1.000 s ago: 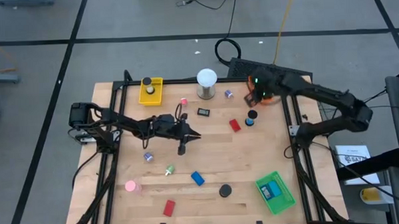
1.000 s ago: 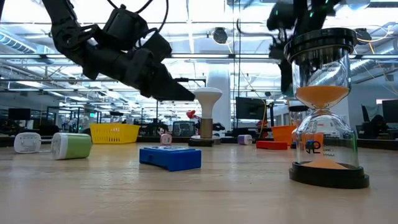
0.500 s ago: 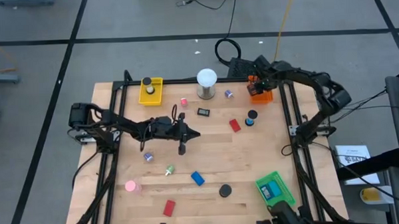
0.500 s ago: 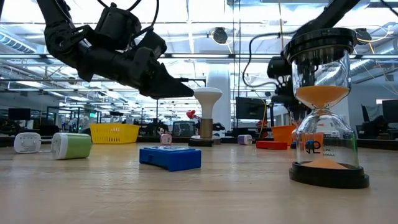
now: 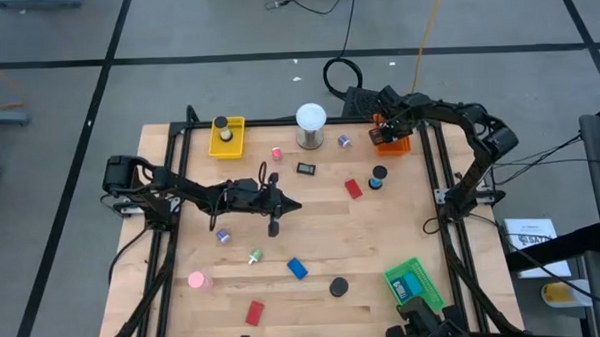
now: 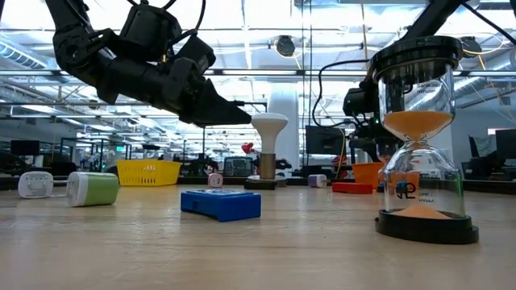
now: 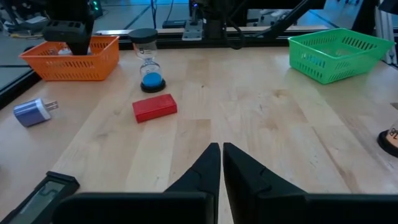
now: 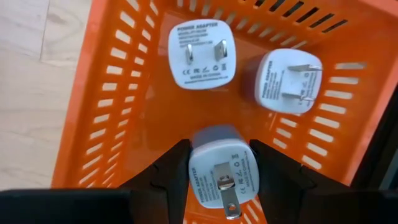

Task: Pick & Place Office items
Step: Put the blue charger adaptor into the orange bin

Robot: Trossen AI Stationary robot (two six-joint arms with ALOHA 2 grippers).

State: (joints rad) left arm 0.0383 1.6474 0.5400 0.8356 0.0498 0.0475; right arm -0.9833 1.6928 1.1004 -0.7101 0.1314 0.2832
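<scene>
My right gripper (image 5: 384,136) hangs over the orange tray (image 5: 397,143) at the far right, shut on a white plug adapter (image 8: 221,171). Two more white adapters (image 8: 199,56) lie on the tray's floor. My left gripper (image 5: 293,204) is shut on nothing, above the table's middle, pointing toward the right edge. Loose on the table lie a red block (image 7: 155,107), a blue-sand hourglass (image 7: 148,62), a purple adapter (image 7: 32,111), a blue block (image 5: 298,269), an orange-sand hourglass (image 6: 419,137) and a pink round piece (image 5: 197,280). My right gripper pinches the white adapter by two opposite sides (image 8: 196,168) between its two fingers (image 8: 174,171). The fingers come steeply from above, pointing down into the orange tray. The adapter's prongs (image 8: 225,190) face back toward the wrist. Whether it rests on the tray's floor I cannot tell.
A yellow tray (image 5: 227,137) stands at the far left and a green tray (image 5: 414,288) at the near right. A white ball on a metal base (image 5: 310,123) stands at the far middle. A black flat device (image 5: 306,168) lies near it.
My right gripper has come down over the orange tray and tipped more steeply downward, the white adapter still between its fingers.
</scene>
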